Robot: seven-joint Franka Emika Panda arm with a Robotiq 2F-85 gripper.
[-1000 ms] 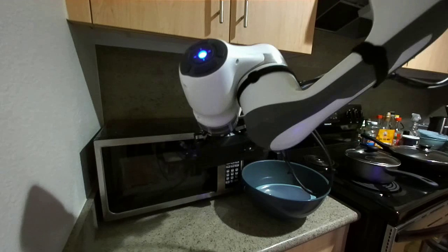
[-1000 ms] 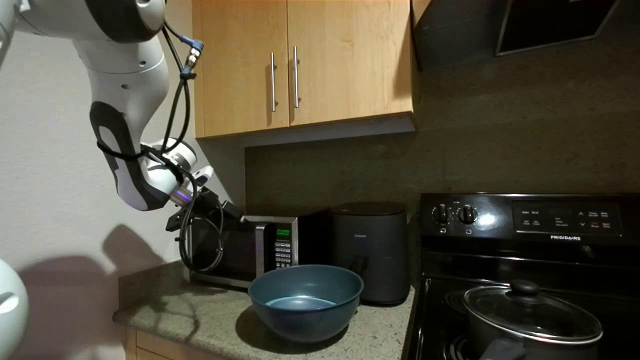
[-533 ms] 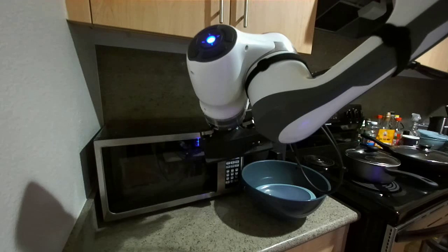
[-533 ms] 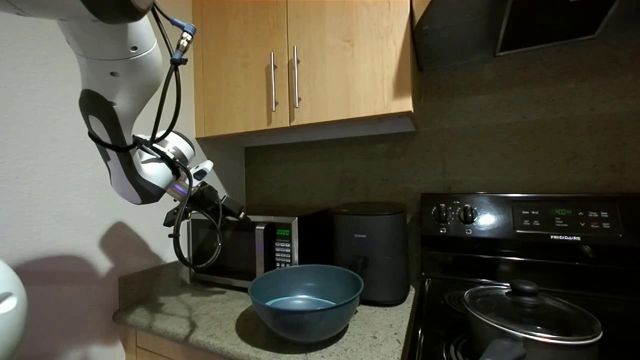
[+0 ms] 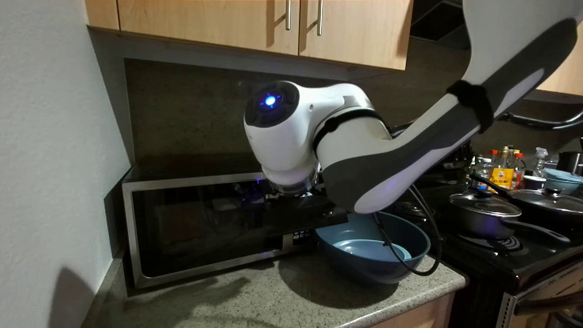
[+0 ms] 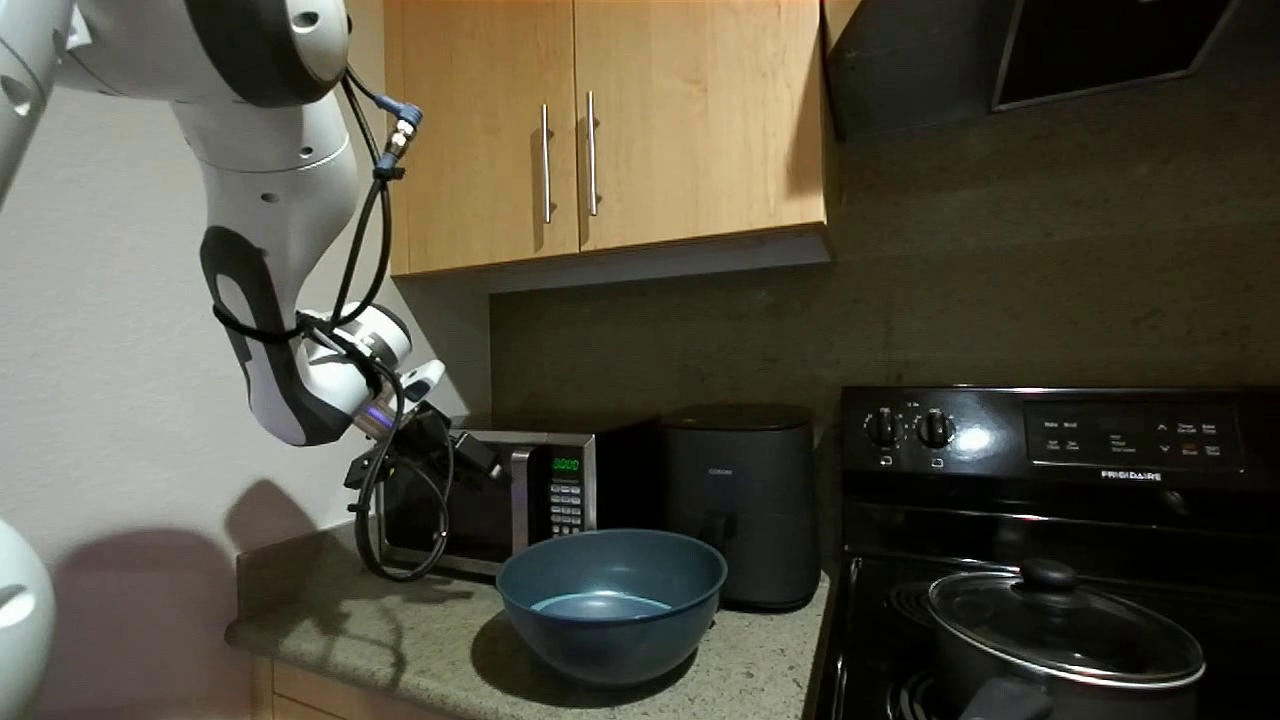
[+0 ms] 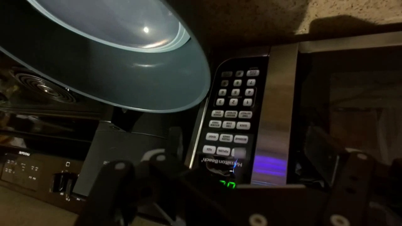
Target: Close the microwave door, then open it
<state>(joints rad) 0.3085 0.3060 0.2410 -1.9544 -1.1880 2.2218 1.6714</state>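
The microwave door (image 5: pixel 191 232) is closed, its dark window lying in line with the front of the microwave (image 6: pixel 625 485), which stands on the counter (image 6: pixel 440 655) near the wall. The gripper (image 7: pixel 251 157) is in front of the door's handle side, at about the height of the panel's upper buttons. In the wrist view the steel handle (image 7: pixel 278 103) and the control panel (image 7: pixel 234 108), seen upside down, run into the space between its fingers (image 7: pixel 352 182). The gripper looks released, with the fingers spread well apart; whether either finger touches the handle cannot be told. A large blue bowl (image 6: pixel 612 655), with a lighter blue dish (image 5: pixel 371 248) inside it, stands just in front of the microwave's right end, close to the control panel. Right of the microwave come an upright black air fryer (image 6: pixel 745 510) and the stove (image 6: pixel 1000 522), which bears a lidded pot (image 6: pixel 1070 645). Wooden cabinets (image 6: pixel 700 130) hang above. In an exterior view the arm (image 6: pixel 280 205) reaches down from the upper left, its wrist bent so that the gripper slants downward toward the microwave, and a loop of black cable (image 6: pixel 400 577) hangs across part of the door.
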